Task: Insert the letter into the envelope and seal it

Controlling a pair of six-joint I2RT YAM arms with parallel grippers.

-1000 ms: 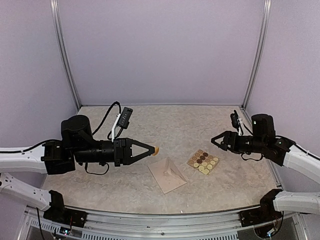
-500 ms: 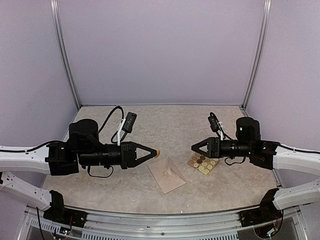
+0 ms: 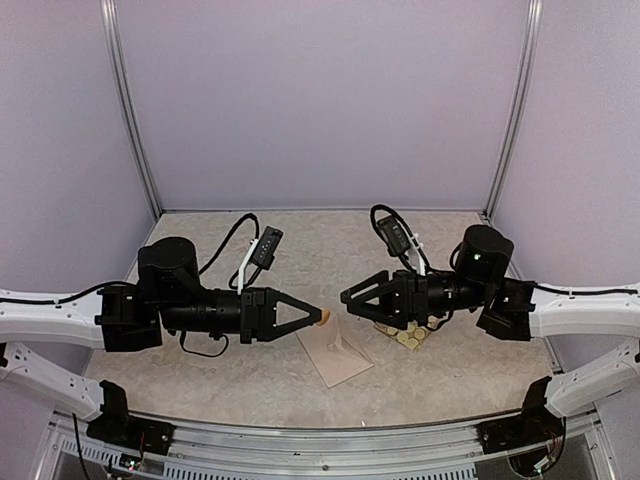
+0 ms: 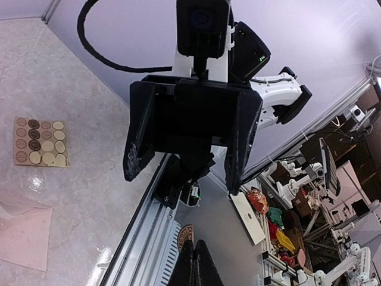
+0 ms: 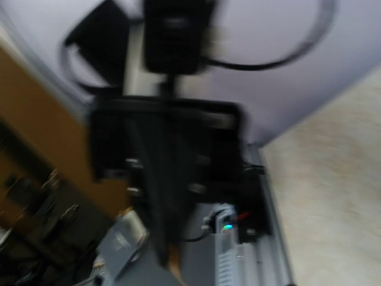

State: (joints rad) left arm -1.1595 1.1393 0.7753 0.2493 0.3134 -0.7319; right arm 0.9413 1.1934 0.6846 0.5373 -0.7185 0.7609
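Swinging in over pinkish-beige paper envelope (image 3: 338, 356), right gripper (image 3: 348, 302) (agape, empty) nears left gripper's (image 3: 313, 317) pinched round tan sticker (image 3: 323, 316): sealing handover likely.

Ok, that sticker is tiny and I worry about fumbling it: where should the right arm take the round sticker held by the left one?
Probably the free edge poking past the shut tips of the left gripper. The round sticker is held off the table, pointing toward the right gripper, so come in from the right, jaws open and closing across its flat faces.
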